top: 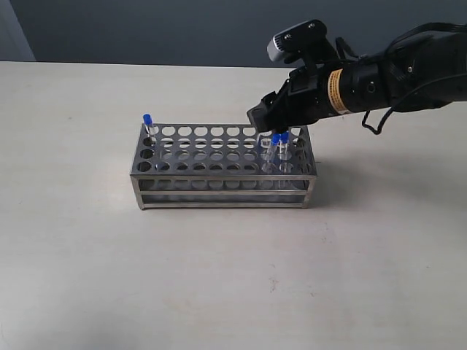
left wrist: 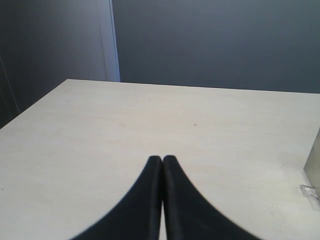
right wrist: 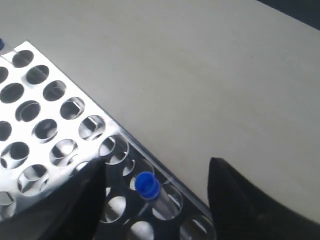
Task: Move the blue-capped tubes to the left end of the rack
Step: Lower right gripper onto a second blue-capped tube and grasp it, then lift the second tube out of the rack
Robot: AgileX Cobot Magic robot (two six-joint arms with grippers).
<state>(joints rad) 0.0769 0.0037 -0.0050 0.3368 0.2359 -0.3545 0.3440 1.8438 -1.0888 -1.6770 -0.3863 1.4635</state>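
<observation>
Hovering at the right end of the rack (top: pixel 219 180), right gripper (right wrist: pixel 156 170) part open, empty, tube (right wrist: pixel 147 185) between its fingers (right wrist: pixel 75 200), apparently second tube (top: pixel 284 138) beside, third tube (top: pixel 147 120) at left end, left gripper (left wrist: pixel 162 160) closed, empty

beige table (top: pixel 219 277), dark grey wall (top: pixel 146 29)

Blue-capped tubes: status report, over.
Left gripper shut, over bare table. Right gripper open over a blue-capped tube at right end of rack. Another tube stands at left end. Nothing in the way.
</observation>
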